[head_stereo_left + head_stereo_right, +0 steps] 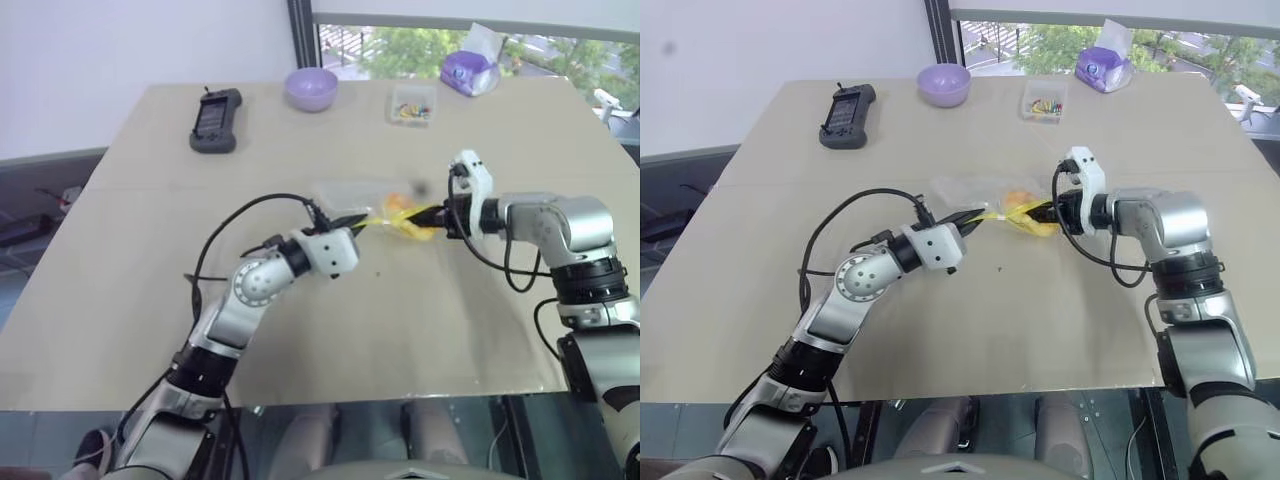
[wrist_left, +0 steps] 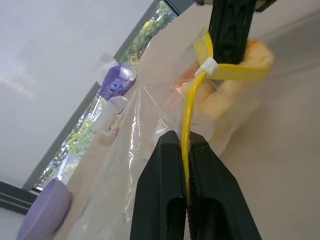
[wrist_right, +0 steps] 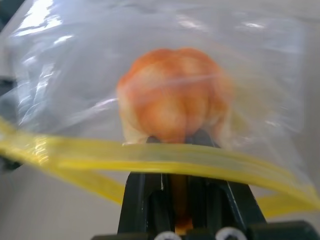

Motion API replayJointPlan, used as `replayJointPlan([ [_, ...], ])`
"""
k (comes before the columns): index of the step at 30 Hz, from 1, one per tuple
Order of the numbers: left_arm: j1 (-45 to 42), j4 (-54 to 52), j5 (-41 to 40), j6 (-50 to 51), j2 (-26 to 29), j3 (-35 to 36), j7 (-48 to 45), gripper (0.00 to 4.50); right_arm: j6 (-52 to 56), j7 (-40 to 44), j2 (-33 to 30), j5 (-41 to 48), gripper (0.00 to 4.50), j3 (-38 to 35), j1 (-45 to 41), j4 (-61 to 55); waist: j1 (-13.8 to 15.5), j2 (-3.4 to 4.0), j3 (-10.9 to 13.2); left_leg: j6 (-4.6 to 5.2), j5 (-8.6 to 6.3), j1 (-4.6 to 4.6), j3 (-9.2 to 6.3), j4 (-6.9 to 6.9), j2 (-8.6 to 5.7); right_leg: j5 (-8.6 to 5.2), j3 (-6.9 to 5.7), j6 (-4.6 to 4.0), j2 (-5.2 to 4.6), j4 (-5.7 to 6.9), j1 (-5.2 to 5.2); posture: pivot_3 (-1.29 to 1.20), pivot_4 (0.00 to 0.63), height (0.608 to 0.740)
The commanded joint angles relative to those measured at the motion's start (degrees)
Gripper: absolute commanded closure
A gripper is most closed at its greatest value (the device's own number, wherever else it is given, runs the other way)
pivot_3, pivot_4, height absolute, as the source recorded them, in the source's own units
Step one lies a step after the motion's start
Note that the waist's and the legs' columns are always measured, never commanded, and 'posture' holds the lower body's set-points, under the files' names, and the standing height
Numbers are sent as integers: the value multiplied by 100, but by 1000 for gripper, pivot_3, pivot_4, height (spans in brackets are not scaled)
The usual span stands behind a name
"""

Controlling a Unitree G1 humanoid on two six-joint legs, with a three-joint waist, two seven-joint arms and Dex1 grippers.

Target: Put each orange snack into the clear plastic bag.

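- The orange snack (image 3: 175,95) sits inside the clear plastic bag (image 3: 260,75), between the right gripper (image 1: 1043,212) fingertips, seen through the film.
- The clear plastic bag is held above the table (image 1: 330,330) by the left gripper; its yellow seal strip (image 3: 165,156) runs from one gripper to the other.
- Right gripper: fingers nearly together, reaching past the yellow seal strip in through the bag's mouth, with the snack between them.
- Left gripper (image 1: 358,220): fingers together, clamped on the seal strip; in the left wrist view the strip runs from its fingertips up to the right gripper's black fingers.
- The bag body extends beyond both grippers, toward the far side of the table.
- Well beyond the grippers, along the far table edge: a black handheld device (image 1: 216,120), a purple bowl (image 1: 311,88), a small clear box of colourful bits (image 1: 412,104) and a purple tissue pack (image 1: 470,70).
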Motion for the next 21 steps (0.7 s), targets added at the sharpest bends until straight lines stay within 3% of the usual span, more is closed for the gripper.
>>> replayJointPlan([
  [1,-107,9,-38,-90,-59,-84,-20,4500,21,-263,333,324,4493,-532,-179,-309,-12,0,0,0,0,0,-1,0,1,0,0,0,2,1,0,0,150,740],
  [7,-131,34,-79,-63,-133,-120,-33,4500,-381,-1206,1034,356,4493,-1244,-218,-187,-10,1,0,-1,0,0,-2,0,0,0,0,0,0,2,0,0,150,740],
  [11,-163,57,-81,-53,-146,-122,-27,4500,-790,-1027,784,-127,4493,-557,52,-508,-8,1,-1,-1,1,0,-2,0,0,0,0,0,1,2,0,0,150,740],
  [18,-246,156,-27,0,-186,-77,78,4500,-748,-676,462,-140,1530,-268,146,-695,-23,2,-1,-1,1,1,0,0,-2,0,1,0,3,3,-1,0,150,740],
  [21,-261,185,32,28,-185,-73,141,4500,-636,-440,257,-35,1530,-237,193,-839,-12,1,-1,-1,1,0,-1,0,-1,0,0,0,2,2,-1,0,150,740],
])
